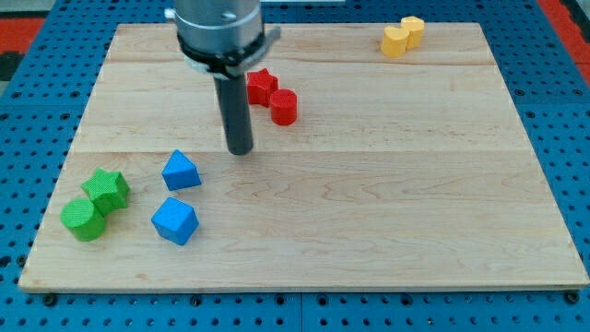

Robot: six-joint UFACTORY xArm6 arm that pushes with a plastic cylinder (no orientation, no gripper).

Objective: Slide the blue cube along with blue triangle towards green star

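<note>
The blue cube (175,220) lies at the lower left of the board. The blue triangle (181,171) lies just above it, a small gap apart. The green star (106,188) sits to their left, touching a green cylinder (84,219). My tip (241,148) stands on the board to the upper right of the blue triangle, not touching it. The rod rises to the arm's mount at the view's top.
A red star (262,87) and a red cylinder (284,107) lie touching just right of the rod. Two yellow blocks (403,36) sit at the board's top right. The wooden board (387,203) lies on a blue pegboard.
</note>
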